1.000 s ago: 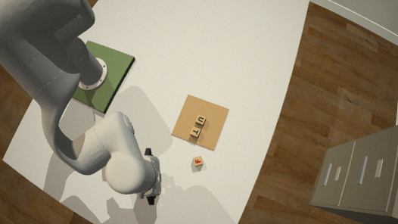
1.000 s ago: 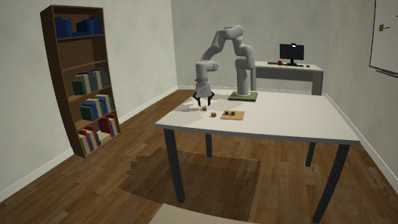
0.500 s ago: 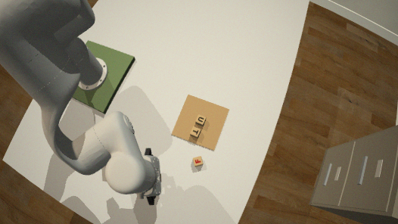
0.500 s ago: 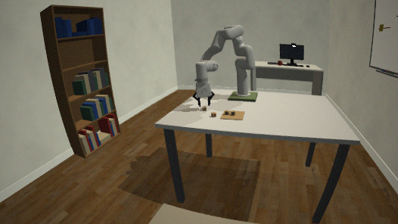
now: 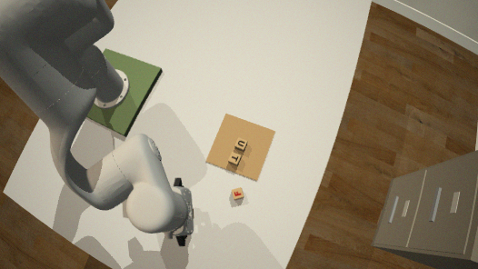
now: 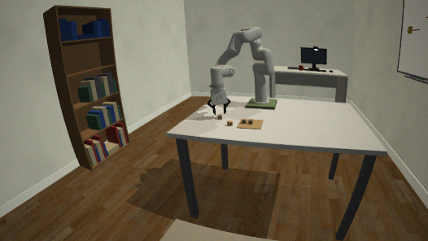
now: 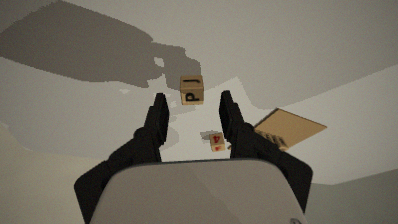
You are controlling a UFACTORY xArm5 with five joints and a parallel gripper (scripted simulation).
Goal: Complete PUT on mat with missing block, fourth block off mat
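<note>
A tan mat (image 5: 241, 146) lies on the white table with a U block (image 5: 242, 144) and a T block (image 5: 234, 158) side by side on it. A block with a red F (image 5: 237, 194) lies on the table just off the mat. Another wooden block (image 7: 191, 90), with a black P on its top face, lies on the table farther from the mat. My gripper (image 7: 193, 102) is open and empty, hanging above this block with a finger on each side of it in the wrist view. In the exterior view the gripper (image 6: 219, 107) is a little above the block (image 6: 219, 116).
The arm's green base plate (image 5: 127, 91) stands at the table's back left. The arm's body hides the P block in the overhead view. The table edge lies near the gripper (image 5: 180, 211) at the bottom.
</note>
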